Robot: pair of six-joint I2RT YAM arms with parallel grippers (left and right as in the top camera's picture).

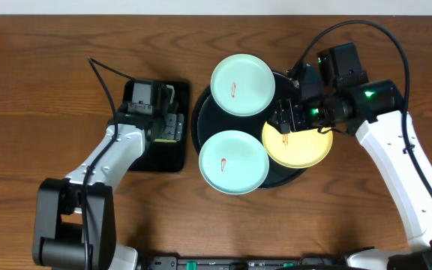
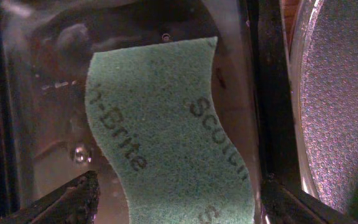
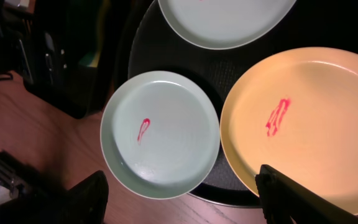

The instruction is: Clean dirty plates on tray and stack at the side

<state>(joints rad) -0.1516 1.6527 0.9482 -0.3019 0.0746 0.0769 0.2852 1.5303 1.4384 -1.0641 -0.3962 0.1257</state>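
Green sponge is filling your left wrist view, lying flat in the glossy rectangular black tray. Its dark print is reading "Scotch" down one side and "-Brite" down the other. Your left arm is reaching forward from the near left of the table with its elbow bent and its wrist pointing down. The left gripper is hanging right over that sponge, fingers spread wide to either side and gripping nothing.

Your right arm is coming in from the near right, its white forearm angling toward the round black tray. The right gripper is hovering above the far left edge of the yellow plate. Its fingers are standing well apart, released and empty.

All three plates are sitting on the round tray, each one overhanging the rim:
- The yellow plate is lying on the right side with a red smear near its middle.
- One mint plate is resting at the far side.
- The second mint plate is resting at the near side, just beside the yellow one, with part of it hanging out over the wood.

Both mint plates are also showing a small red streak. You are not getting any readable writing on the plates or the round tray
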